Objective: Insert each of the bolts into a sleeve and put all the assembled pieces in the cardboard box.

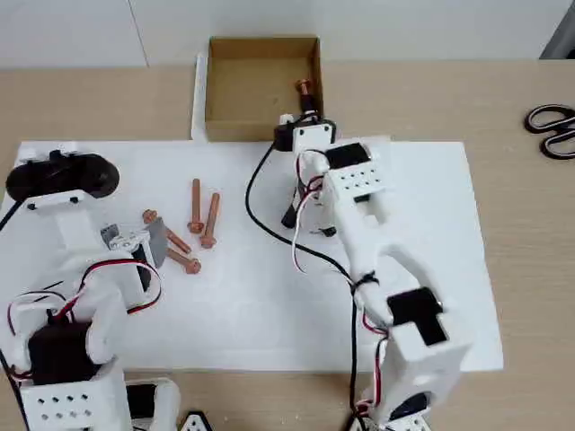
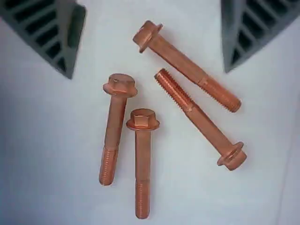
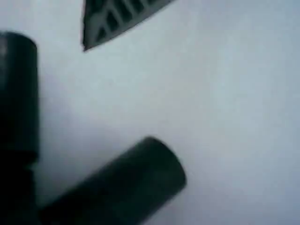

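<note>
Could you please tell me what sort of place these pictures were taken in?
Probably a lab or hobby workbench for robot assembly practice: a wooden table under a white sheet, copper bolts laid out, a cardboard box, and scissors at the edge.

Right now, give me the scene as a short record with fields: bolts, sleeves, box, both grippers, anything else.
bolts: four, loose on the mat, none in a sleeve
sleeves: two black, on the mat
box: beyond the mat, one copper piece inside by its right wall; whether that has a sleeve is unclear
left gripper: open, over the bolts
right gripper: by the sleeves, just short of the box
other: scissors at the table's right edge
</note>
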`<state>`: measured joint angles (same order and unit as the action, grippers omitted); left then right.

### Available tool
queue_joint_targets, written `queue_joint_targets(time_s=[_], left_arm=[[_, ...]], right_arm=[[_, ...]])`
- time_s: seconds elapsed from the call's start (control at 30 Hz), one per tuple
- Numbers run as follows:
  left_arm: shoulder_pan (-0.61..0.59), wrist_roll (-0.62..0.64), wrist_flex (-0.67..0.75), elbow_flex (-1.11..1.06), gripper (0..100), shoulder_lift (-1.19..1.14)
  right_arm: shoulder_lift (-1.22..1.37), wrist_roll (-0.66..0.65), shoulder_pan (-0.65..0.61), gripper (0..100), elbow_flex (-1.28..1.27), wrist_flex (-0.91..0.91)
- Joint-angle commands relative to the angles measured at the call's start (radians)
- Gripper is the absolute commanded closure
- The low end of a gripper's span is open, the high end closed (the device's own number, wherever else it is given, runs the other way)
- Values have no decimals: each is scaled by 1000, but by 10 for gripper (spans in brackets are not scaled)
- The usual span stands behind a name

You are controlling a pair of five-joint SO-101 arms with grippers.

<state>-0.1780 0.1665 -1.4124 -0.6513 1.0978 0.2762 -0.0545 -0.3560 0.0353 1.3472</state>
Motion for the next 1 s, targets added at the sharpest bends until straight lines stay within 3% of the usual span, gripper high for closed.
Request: queue_joint_targets(time_s=[0.0, 0.63, 0.97], left_arm=[[-3, -8, -6, 33, 801, 12], [-3, -8, -6, 31, 801, 12], [-3, -8, -6, 31, 801, 12]], right_arm=[[42, -31, -2, 771, 74, -25], [203, -32, -1, 781, 106, -116], [199, -34, 1, 985, 106, -77]])
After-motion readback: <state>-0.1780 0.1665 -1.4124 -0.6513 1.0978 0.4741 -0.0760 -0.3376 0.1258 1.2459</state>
